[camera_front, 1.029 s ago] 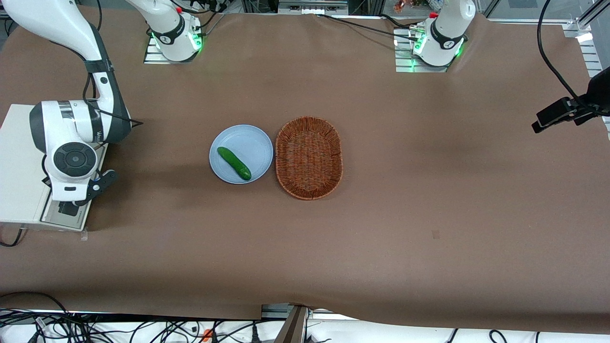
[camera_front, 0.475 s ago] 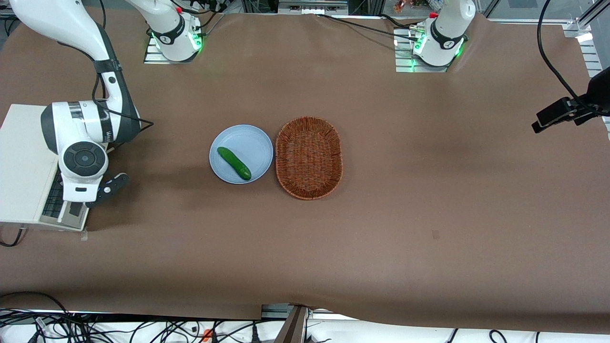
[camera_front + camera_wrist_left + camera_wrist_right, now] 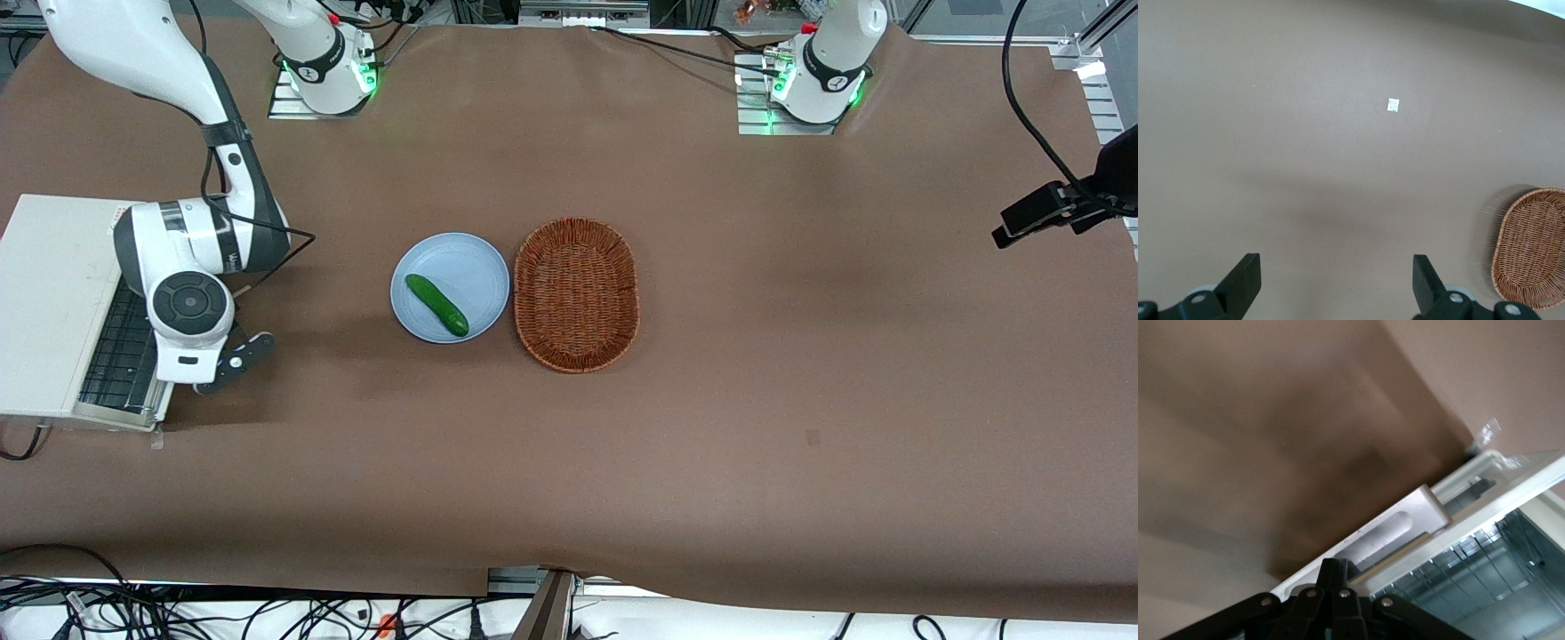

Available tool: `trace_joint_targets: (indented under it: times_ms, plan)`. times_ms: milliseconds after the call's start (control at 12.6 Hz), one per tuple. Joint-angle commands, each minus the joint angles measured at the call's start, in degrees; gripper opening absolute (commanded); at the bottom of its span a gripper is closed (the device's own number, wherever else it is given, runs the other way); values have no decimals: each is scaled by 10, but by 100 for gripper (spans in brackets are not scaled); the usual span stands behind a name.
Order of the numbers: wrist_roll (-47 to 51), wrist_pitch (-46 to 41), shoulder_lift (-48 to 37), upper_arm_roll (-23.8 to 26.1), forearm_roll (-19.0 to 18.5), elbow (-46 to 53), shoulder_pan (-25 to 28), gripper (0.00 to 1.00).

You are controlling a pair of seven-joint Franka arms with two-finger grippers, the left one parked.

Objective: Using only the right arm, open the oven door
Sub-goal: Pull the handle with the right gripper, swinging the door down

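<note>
Brown table [image 3: 711, 427] carried the oven [image 3: 44, 293] at the working arm's end. Its door [image 3: 1451, 533] stood partly open, the handle [image 3: 1391, 532] beside the closed end effector [image 3: 1335, 577]. A straight pull off the hinge arc risked slipping free or dragging the oven.

R arm [image 3: 182, 267] bent low, gripper [image 3: 1338, 587] pinched

A cream-white oven [image 3: 49, 293] with a silver-framed oven door [image 3: 1485, 513] and a dark wire grid sits at the left of the front view, under the white right arm [image 3: 182, 258] with grey bands and its black gripper [image 3: 1338, 597]. On the brown table cover [image 3: 800, 373], a green cucumber [image 3: 436, 304] lies on a pale blue plate [image 3: 471, 262], beside an orange-brown woven basket [image 3: 576, 293].
</note>
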Motion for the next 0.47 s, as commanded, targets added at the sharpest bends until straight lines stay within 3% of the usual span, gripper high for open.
trace_joint_targets:
  times_ms: [0,396]
  plan:
    - [-2,51,52,-19,8,6,-24,0]
    - [-2,75,76,-19,51,6,-36,0]
